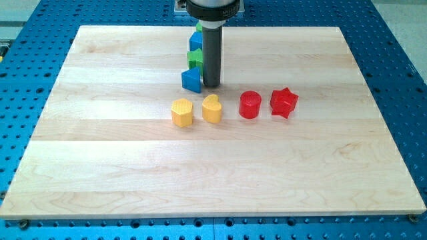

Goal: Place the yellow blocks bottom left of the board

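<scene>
Here, my tip rested on the wooden desk just right of a blue block, near the view's top centre. Behind it stood a green block and another blue block. The 2 yellow blocks, a hexagon and a heart, sat mid-board below the tip, with a red cylinder and red star to their right. There was no pincer, only the rod.

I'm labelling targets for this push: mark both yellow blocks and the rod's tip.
yellow hexagon block [181,112]: camera view, middle of its top face.
yellow heart block [211,108]: camera view, its top face.
my tip [211,85]: camera view, rod's lower end.
</scene>
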You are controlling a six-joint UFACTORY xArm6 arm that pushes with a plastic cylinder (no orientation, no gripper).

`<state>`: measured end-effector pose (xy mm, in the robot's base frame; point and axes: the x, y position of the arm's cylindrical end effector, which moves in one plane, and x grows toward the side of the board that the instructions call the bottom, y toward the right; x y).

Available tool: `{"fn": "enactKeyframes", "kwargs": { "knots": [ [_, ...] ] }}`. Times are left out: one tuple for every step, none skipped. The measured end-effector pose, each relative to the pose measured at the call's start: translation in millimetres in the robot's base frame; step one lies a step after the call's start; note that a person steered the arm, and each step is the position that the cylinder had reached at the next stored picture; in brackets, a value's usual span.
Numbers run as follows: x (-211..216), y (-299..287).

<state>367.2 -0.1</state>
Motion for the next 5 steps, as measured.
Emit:
{"fn": "enactKeyframes", "kwargs": {
  "knots": [
    [0,0],
    [5,-8],
    [9,-3],
    [26,3],
    [38,4]
  ]
}}
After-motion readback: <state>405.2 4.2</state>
